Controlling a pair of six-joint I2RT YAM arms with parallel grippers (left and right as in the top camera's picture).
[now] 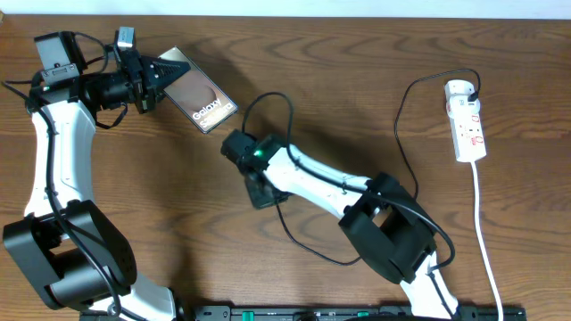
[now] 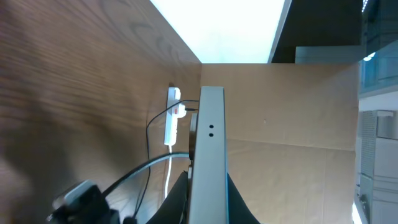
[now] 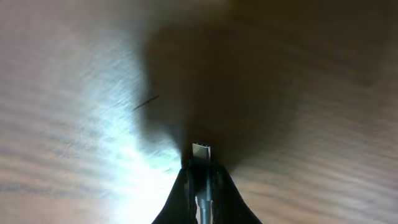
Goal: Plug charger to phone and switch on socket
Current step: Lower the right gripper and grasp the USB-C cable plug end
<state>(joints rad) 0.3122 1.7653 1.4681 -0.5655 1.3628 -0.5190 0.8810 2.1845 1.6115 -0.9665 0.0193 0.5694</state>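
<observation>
Black charger [image 3: 200, 151] in right hand [image 3: 201, 177]; phone [image 1: 207, 102], left hand [image 1: 174, 71].

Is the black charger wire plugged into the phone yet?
Not plugged in. The thin black cable's connector sits pinched in the right claw, apart from the glossy dark phone.

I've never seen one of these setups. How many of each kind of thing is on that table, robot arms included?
Robot arms: 2
Phone: 1
Power strip: 1
Black charger cable: 1
White cord: 1
Total: 6
</observation>
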